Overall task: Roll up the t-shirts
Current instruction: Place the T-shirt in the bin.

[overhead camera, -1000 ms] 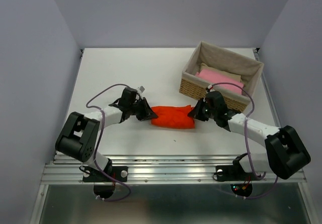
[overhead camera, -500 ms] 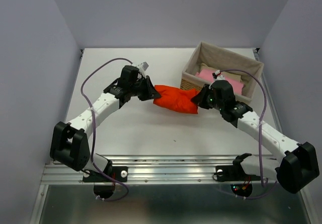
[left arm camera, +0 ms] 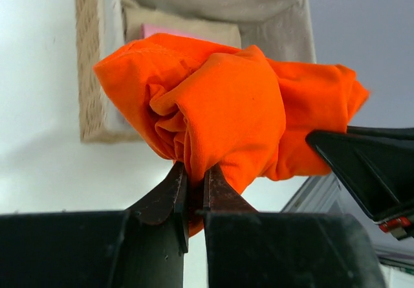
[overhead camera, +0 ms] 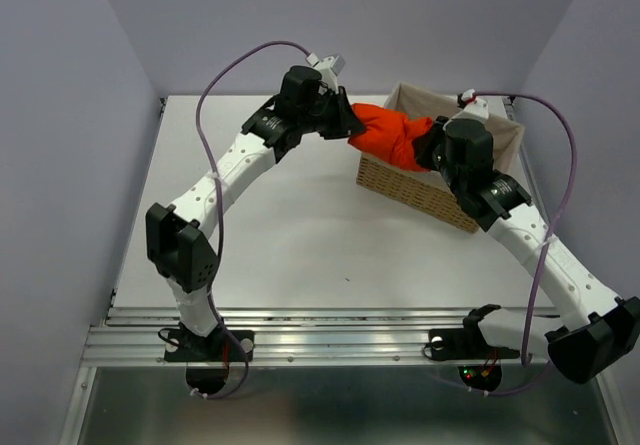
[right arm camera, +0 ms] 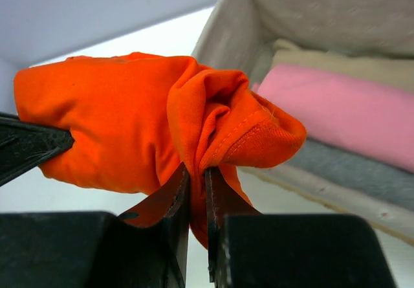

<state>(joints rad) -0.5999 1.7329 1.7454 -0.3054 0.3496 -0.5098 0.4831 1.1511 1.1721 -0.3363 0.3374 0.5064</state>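
The orange-red t-shirt (overhead camera: 392,135), rolled into a thick bundle, was held up off the table (overhead camera: 290,245) between the two arms, right over the left corner of the wicker basket (overhead camera: 405,187).

One end of the roll was pinched by the left gripper (overhead camera: 346,125). In the left wrist view its jaws were seen closed down on a fold of the fabric. Only a thin slit was left between the fingertips (left arm camera: 171,194), and cloth was tucked into it.

The other end was clamped by the right gripper (overhead camera: 428,151). In the right wrist view its two dark fingers (right arm camera: 173,200) were pressed together on a bunched hem, and the stitched edge was curled out just above them. So both ends were gripped, and the bundle was spanned between the two grippers.

From above, the roll was seen across the basket's left rim, part of it over the table and part over the lined inside. Whether the bundle was touching the rim could not be told from these views.

Inside the basket a pale pink t-shirt (right arm camera: 349,116) was laid folded. A beige t-shirt (right arm camera: 336,65) was set just beyond it against the cloth lining, and a grey layer (right arm camera: 362,171) of fabric was seen on the near side of the pink one.

The left arm (overhead camera: 225,180) was stretched far out across the white table. The right arm (overhead camera: 530,245) was raised beside the basket's near wall.
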